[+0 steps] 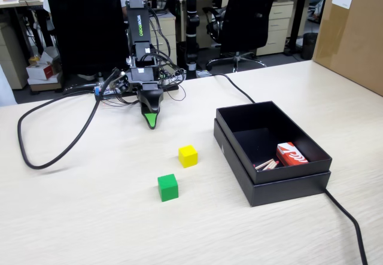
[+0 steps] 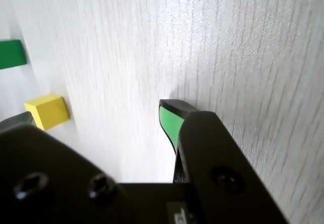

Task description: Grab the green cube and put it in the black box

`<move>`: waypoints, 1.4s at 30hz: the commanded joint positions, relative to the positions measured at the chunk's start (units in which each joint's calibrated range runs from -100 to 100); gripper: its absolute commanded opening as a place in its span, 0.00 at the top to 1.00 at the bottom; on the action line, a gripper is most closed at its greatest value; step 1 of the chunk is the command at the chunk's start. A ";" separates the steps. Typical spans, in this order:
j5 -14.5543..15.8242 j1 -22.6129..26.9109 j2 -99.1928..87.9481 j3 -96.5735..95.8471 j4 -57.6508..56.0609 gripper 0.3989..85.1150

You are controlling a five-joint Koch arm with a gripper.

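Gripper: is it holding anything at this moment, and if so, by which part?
Nothing is held. The gripper points down at bare table, apart from the green cube and yellow cube.

Matt green cube, matt cardboard black box, wood-grain table

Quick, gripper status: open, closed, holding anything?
Gripper: jaws empty, down near the table by the arm's base; open or closed cannot be told. The green cube sits untouched on the table.
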 commanded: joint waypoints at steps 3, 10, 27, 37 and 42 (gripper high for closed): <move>2.78 1.32 3.42 18.74 -14.63 0.45; 5.13 2.59 26.83 52.20 -30.27 0.45; 5.32 2.00 87.19 103.06 -39.69 0.45; 5.27 1.56 103.59 111.13 -39.77 0.45; 5.18 1.17 106.92 112.94 -39.69 0.45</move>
